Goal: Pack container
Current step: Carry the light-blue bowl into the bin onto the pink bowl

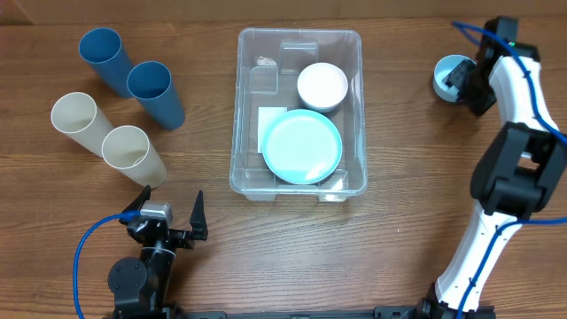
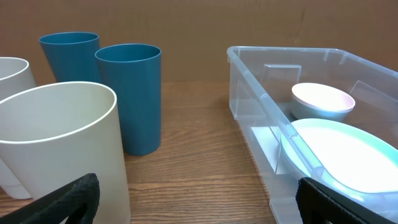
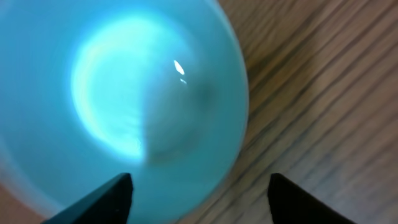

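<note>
Sitting mid-table, the container is far from the right tool.

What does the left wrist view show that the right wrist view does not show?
Only the left wrist view: two blue cups, two cream cups, and the clear container holding a white bowl and a pale green plate. Only the right wrist view: a light blue bowl, seen close from above under the right gripper. Both: the wooden table and an open gripper at the bottom edge, in the first the left gripper.

Bare table between cups and container — plate, bowl crowd inside.
</note>
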You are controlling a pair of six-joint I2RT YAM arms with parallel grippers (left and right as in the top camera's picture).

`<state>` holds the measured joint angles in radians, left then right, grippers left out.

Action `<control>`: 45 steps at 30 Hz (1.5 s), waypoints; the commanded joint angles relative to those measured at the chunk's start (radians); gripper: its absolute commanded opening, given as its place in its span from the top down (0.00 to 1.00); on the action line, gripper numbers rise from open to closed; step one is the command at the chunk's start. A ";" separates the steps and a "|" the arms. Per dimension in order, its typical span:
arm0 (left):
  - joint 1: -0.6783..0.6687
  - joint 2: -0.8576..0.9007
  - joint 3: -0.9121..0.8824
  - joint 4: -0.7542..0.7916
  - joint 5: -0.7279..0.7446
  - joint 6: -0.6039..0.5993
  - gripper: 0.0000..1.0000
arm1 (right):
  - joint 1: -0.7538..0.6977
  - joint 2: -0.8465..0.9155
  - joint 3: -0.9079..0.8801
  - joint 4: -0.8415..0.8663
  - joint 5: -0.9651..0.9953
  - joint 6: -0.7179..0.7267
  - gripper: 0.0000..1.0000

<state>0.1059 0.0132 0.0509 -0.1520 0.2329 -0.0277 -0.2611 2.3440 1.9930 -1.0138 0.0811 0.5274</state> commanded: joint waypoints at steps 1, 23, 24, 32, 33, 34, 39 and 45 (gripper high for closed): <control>0.007 -0.009 -0.006 0.003 0.011 -0.013 0.00 | 0.002 0.024 -0.003 0.003 0.000 0.019 0.39; 0.007 -0.009 -0.006 0.003 0.011 -0.013 0.00 | 0.119 -0.209 0.320 -0.261 -0.009 0.014 0.96; 0.007 -0.009 -0.006 0.003 0.011 -0.013 0.00 | 0.152 -0.240 0.322 -0.257 -0.009 0.014 0.96; 0.007 -0.009 -0.006 0.003 0.011 -0.013 0.00 | 0.406 -0.302 0.317 -0.217 -0.004 0.021 0.96; 0.007 -0.009 -0.006 0.003 0.011 -0.013 0.00 | 0.432 -0.293 0.317 -0.212 -0.005 0.024 0.96; 0.007 -0.009 -0.006 0.003 0.011 -0.013 0.00 | 0.452 -0.287 0.317 -0.208 -0.005 0.024 0.96; 0.007 -0.009 -0.006 0.003 0.011 -0.013 0.00 | 0.537 -0.242 0.296 -0.190 0.030 0.037 0.96; 0.007 -0.009 -0.006 0.003 0.011 -0.013 0.00 | 0.578 -0.220 0.223 -0.130 0.056 0.052 0.96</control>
<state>0.1059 0.0132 0.0509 -0.1520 0.2329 -0.0273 0.3050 2.1136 2.2444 -1.1679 0.1059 0.5632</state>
